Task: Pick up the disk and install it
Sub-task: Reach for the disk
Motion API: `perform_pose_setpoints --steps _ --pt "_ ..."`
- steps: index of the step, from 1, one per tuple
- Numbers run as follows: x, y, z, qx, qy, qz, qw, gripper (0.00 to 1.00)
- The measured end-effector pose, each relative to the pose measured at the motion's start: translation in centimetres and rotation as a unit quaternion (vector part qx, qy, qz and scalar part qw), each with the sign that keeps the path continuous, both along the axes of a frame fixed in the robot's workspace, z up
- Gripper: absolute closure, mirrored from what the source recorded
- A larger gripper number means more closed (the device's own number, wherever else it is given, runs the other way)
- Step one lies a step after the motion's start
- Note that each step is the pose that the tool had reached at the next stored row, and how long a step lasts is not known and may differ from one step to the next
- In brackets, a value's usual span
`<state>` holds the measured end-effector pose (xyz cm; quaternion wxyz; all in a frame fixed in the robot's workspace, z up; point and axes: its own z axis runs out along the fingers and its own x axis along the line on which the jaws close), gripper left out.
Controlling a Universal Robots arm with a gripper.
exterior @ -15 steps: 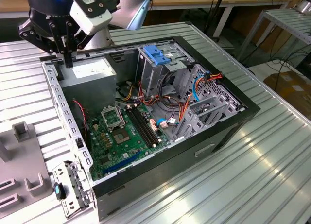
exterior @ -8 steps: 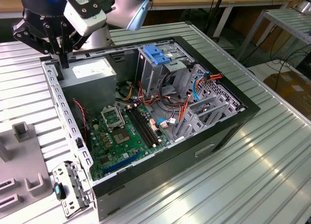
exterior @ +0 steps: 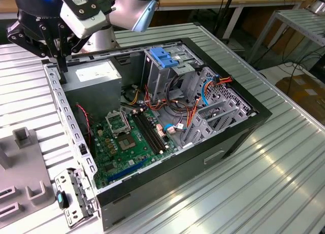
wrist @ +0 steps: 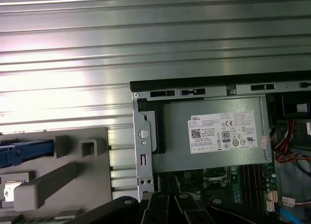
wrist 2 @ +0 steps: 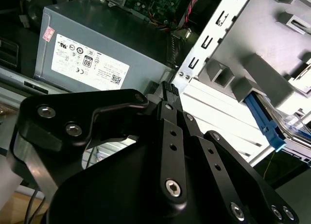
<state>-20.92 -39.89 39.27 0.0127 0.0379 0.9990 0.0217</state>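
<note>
1. In the exterior view you had the gripper [exterior: 61, 74] hanging over the rim of the open computer case [exterior: 238, 137], just beside the grey power supply [exterior: 94, 76]. Its dark fingers read as a single bar, pressed together with nothing between them.
2. The second wrist view showed you the same thing from behind the black linkages. The fingertips [wrist 2: 167, 90] met above the perforated metal edge of the case, with the power supply's white label off to one side.
3. The disk [wrist: 25, 152] lay outside the case, in the grey fixture [wrist: 73, 170] on the ribbed tabletop [wrist: 146, 49]. In the first wrist view you saw mainly its blue side rail.
4. In the second wrist view the disk [wrist 2: 266, 124] appeared again as a blue rail slanting along the fixture, apart from the fingertips and untouched.
5. The exterior view added the inside of the case. You could see the green motherboard [exterior: 127, 142], a light-blue bracket [exterior: 165, 59] on top of the drive cage, and red and orange cables [exterior: 223, 80] near the far wall.
6. In that view the fixture sat at the exterior view's left, beside the case.
</note>
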Motion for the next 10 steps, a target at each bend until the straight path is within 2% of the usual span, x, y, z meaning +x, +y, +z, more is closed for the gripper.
perform_pose_setpoints --steps 7,10 --pt "-0.76 0.0 -0.01 0.0001 0.0001 0.0 1.0 0.89" --pt "-1.41 0.0 -0.02 0.0001 0.0001 0.0 1.0 0.89"
